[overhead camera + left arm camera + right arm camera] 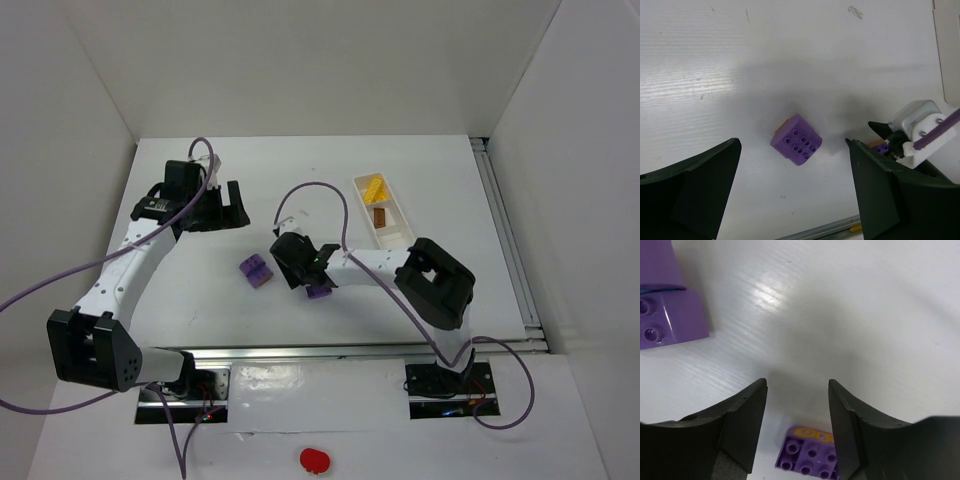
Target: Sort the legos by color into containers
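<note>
From above, the left gripper (225, 205) hangs wide open and empty over the far left of the tabletop (200, 300). The bigger purple lego (255, 271) lies mid-table. The right gripper (310, 270) sits low over the small purple lego (320, 291). The white tray (394, 236) holds yellow legos (375, 188) and the orange-brown lego (381, 216) in separate compartments. The left wrist view looks down on the bigger purple lego, framed by its spread fingers. The right wrist view shows the jaws half open astride the small purple lego, with bare tabletop between it and one finger (740, 430).
</note>
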`<state>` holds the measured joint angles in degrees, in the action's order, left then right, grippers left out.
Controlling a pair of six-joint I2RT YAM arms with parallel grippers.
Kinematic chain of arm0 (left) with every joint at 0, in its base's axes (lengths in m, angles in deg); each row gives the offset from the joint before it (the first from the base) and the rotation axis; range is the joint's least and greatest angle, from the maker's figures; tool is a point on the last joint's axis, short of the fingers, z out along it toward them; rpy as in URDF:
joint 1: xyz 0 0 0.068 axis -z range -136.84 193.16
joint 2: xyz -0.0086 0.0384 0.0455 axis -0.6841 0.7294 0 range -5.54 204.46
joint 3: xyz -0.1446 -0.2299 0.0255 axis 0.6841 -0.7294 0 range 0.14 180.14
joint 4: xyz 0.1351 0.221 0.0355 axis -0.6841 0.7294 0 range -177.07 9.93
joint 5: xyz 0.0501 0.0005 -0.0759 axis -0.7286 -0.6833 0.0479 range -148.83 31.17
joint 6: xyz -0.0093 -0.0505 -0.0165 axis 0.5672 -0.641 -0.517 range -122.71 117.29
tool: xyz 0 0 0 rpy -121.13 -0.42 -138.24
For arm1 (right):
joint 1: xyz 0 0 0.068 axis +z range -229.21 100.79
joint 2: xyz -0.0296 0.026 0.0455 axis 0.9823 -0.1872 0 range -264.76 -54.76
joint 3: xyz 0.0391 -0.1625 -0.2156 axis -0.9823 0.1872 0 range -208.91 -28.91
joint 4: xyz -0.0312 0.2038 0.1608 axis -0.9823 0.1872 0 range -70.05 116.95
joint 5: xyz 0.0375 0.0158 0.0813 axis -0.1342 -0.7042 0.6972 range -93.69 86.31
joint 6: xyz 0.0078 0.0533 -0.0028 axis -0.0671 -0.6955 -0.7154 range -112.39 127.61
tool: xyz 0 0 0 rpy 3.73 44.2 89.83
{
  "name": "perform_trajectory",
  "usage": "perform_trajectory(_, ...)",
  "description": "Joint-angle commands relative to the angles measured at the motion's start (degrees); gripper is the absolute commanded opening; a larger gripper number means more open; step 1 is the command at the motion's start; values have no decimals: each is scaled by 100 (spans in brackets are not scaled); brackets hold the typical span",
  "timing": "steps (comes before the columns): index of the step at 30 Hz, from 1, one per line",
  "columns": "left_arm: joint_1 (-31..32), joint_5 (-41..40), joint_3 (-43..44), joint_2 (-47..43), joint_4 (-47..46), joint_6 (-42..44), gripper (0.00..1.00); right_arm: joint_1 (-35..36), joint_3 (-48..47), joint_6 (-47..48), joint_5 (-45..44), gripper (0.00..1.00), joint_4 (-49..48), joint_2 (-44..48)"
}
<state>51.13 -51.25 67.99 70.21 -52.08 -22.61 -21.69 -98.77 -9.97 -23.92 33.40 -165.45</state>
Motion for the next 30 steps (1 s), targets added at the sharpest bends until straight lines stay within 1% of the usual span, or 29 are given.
perform_trajectory(1, -23, 60, -9, -183, -9, -67, 100, -21, -124, -114, -692, 58, 114, 688)
perform_trajectory(3, -23, 60, -9, -183, -9, -67, 100, -170, -63, -166, -894, 58, 114, 1005)
perform_trajectory(5, -23, 60, -9, -183, -9, -67, 100, -337, 69, -166, -895, 58, 114, 1329)
perform_trajectory(6, -23, 60, -9, -131, -9, -67, 100, -451, 122, -166, -782, 61, 114, 1409)
perform_trajectory(7, -23, 60, 43, -130, -9, -67, 100, -626, 122, -166, -642, 65, 192, 1480)
perform_trajectory(8, -23, 112, 44, -78, -9, -67, 100, -689, 175, -236, -588, 78, 271, 1550)
perform_trajectory(9, -23, 113, 44, -77, -9, -67, 100, -689, 175, -237, -587, 83, 359, 1699)
perform_trajectory(10, -23, 113, 44, -77, -9, -67, 100, -689, 227, -341, -431, 87, 551, 1770)
perform_trajectory(11, -23, 113, 44, -77, -9, -67, 100, -689, 315, -455, -273, 93, 631, 1910)
perform_trajectory(14, -23, 165, 44, -25, -61, -67, 100, -689, 693, -675, 446, 99, 685, 2060)
perform_trajectory(17, -23, 166, 44, 28, -62, -67, 100, -558, 922, -843, 756, 100, 746, 2061)
perform_trajectory(20, -23, 166, 44, 28, -62, -67, 100, -391, 992, -896, 809, 100, 799, 1938)
perform_trajectory(28, -23, 105, 44, -25, -62, -67, 100, -329, 878, -949, 748, 100, 747, 1420)
perform_trajectory(30, -23, 104, 44, -25, -9, -67, 100, -277, 721, -1010, 582, 100, 895, 1262)
